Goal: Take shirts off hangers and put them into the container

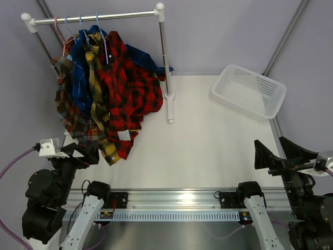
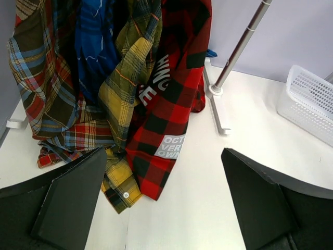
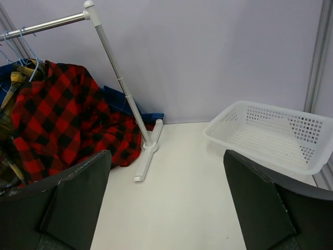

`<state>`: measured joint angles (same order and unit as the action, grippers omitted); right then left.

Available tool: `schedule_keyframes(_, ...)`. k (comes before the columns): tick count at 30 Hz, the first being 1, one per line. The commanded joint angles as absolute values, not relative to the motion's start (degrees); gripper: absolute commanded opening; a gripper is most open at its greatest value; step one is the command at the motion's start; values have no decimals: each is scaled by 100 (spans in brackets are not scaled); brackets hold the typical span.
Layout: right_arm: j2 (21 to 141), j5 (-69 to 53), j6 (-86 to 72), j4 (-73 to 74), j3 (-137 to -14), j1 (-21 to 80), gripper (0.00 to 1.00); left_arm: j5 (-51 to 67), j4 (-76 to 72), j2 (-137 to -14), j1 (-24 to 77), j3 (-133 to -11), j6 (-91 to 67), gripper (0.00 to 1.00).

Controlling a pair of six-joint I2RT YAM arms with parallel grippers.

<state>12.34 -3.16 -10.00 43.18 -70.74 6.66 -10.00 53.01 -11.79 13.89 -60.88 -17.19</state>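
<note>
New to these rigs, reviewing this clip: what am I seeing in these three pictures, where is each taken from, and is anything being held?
Two robot arms are bolted at the near edge of the table. Each ends in two black grasping parts: the left fingers and the right fingers. The wide picture looks down from above and behind the arms. The other two come from cameras on the left and right wrists, so the dark wedges at the bottom are that arm's own fingers. Four plaid shirts hang on wire hangers from a rail at the far left. A white basket sits far right. Both pairs stand open, holding nothing.
</note>
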Motion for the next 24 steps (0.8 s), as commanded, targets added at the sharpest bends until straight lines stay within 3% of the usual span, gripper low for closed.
schedule_keyframes(1, 1397, -518, -1081, 4394, -6996, 721, 100, -896, 5115, -1406, 1415, -6082, -1854, 99)
schedule_keyframes(8, 1757, -641, -1230, 4614, -6829, 721, 99, -862, 5080, -2819, 1415, -6784, -2171, 99)
schedule_keyframes(18, 2074, -782, -1450, 4711, -6513, 721, 99, -308, 4783, -5737, 1432, -9078, -2373, 99)
schedule_keyframes(24, 2101, -1072, -1494, 4737, -6355, 721, 99, -1159, 4597, -7363, 1424, -10387, -2110, 99)
